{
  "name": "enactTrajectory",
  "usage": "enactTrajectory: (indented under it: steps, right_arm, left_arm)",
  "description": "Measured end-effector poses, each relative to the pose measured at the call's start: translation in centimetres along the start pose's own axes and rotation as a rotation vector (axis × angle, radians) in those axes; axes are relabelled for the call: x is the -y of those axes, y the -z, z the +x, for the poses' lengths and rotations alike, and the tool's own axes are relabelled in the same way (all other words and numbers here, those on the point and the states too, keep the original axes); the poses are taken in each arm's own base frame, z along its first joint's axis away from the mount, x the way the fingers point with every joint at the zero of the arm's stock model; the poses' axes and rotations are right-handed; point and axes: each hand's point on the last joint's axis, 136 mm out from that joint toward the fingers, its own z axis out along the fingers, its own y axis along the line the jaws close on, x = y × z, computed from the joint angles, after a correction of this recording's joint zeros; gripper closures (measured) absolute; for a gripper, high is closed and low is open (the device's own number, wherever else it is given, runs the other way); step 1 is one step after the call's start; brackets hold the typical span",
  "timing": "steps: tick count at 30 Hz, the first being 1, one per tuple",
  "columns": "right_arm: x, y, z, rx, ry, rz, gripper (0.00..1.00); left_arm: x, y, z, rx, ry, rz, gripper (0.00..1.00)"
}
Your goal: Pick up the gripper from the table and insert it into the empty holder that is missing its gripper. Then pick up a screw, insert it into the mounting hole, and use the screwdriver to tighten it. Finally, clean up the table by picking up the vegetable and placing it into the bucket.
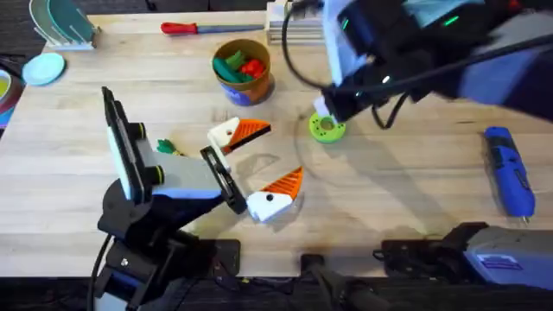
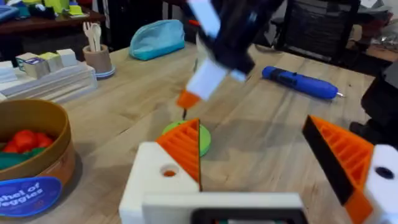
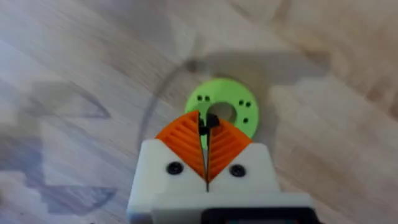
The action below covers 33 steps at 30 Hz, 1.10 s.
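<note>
The right tool [image 3: 207, 134] hung directly above the green disc [image 3: 224, 112], its two orange pads pressed together on a small dark screw [image 3: 207, 122] whose tip pointed straight down at the disc's centre hole. That vertical alignment is what the next move seems to turn on: the screw's long axis stood upright and the hole lay just beneath it, a little toward the far edge of the surface. The disc [image 1: 327, 128] sat right of the surface's middle, so the right arm was much the nearer one.

The left tool [image 1: 257, 168] rested near the middle of the surface with its pads spread wide and nothing between them. The screwdriver [image 1: 197, 28] lay near the right edge, handle toward the far side. The bucket [image 1: 243, 71] stood near the far edge, already holding red and green toys. A small green vegetable [image 1: 166, 147] lay beside the left arm.

Whether the screw had entered the hole could not be told; the pads hid most of it. The right arm blurred over the far right corner.
</note>
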Motion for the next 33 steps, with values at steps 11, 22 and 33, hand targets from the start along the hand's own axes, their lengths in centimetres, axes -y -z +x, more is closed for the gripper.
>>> enactTrajectory:
  steps: [11,22,33]
  right_arm:
    - [-3.9,9.1,-4.6,0.13,0.063,-0.111,0.996]
    - [-10.8,12.8,-4.2,0.123,0.148,-0.234,0.996]
    - [-16.9,13.0,-2.9,0.107,0.187,-0.335,0.996]
  left_arm:
    - [-0.1,0.0,0.6,-0.022,0.019,-0.002,0.008]
    - [2.5,0.2,1.3,-0.052,-0.038,0.151,0.008]
    - [4.0,0.5,1.6,-0.062,-0.044,0.24,0.008]
